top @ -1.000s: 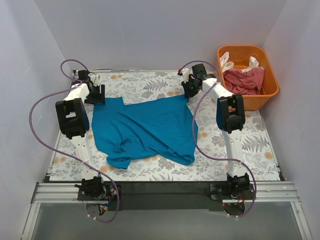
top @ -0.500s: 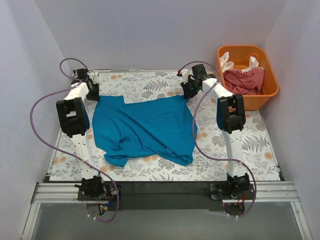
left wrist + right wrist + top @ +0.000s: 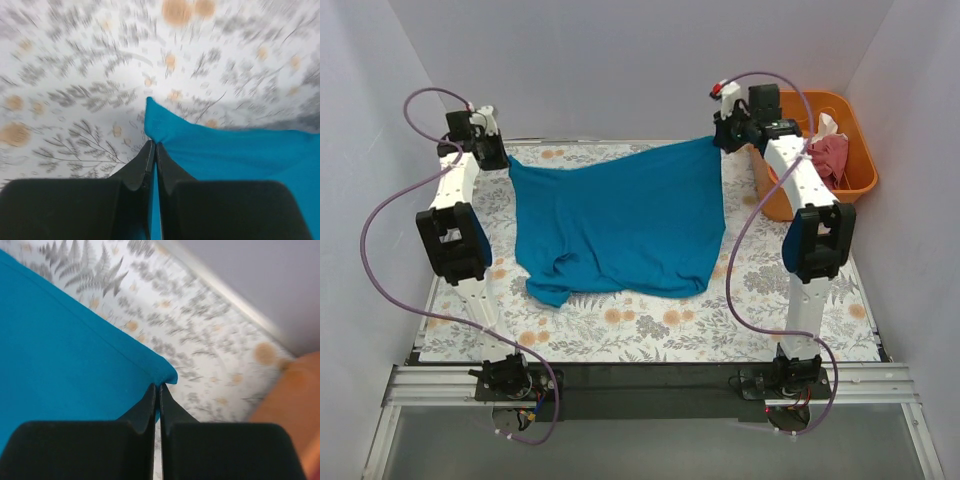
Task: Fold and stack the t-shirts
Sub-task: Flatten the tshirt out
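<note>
The teal-blue t-shirt (image 3: 618, 222) hangs stretched between both arms above the floral table, its near part still lying on the cloth. My left gripper (image 3: 502, 160) is shut on the shirt's far left corner (image 3: 156, 127). At the far right, my right gripper (image 3: 719, 139) is shut on the other corner (image 3: 162, 372). In both wrist views the black fingertips (image 3: 149, 150) (image 3: 151, 392) pinch the hem. A pink-red t-shirt (image 3: 830, 156) and a cream-white t-shirt (image 3: 828, 124) lie in the orange tub.
The orange plastic tub (image 3: 863, 170) stands at the back right, partly behind my right arm. The floral tablecloth (image 3: 650, 325) covers the table between grey walls. Purple cables loop from both arms.
Both arms have risen and spread apart with the teal shirt's far corners, lifting its far edge off the table and pulling it taut. The left gripper closed on its corner.
</note>
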You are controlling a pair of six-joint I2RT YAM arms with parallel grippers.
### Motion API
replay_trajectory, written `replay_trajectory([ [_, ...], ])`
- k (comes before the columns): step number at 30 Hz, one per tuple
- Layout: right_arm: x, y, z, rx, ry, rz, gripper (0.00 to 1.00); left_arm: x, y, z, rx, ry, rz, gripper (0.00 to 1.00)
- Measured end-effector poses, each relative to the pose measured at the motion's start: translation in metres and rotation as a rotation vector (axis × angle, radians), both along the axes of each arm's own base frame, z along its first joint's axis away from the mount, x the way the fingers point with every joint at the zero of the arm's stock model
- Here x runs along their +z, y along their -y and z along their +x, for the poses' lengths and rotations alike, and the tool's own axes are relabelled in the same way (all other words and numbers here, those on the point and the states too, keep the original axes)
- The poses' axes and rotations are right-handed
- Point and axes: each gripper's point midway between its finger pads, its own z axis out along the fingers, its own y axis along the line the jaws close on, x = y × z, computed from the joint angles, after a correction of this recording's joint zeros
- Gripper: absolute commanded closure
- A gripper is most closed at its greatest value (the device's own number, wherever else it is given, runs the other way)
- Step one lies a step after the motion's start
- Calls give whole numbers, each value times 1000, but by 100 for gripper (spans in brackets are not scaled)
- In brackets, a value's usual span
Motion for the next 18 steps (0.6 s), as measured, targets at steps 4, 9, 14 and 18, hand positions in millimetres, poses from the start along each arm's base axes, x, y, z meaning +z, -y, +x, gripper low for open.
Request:
replay_trajectory([
  [4, 89, 21, 4, -45, 203, 44, 99, 94, -11, 14, 21, 223, -21, 100],
  [9, 179, 31, -11, -66, 414, 89, 99, 215, -4, 5, 5, 504, -41, 100],
  [14, 251, 38, -42, -96, 600, 108, 99, 307, 9, -41, -12, 734, -32, 100],
  [18, 288, 51, -78, -135, 704, 114, 99, 362, 18, -96, -21, 913, 19, 100],
])
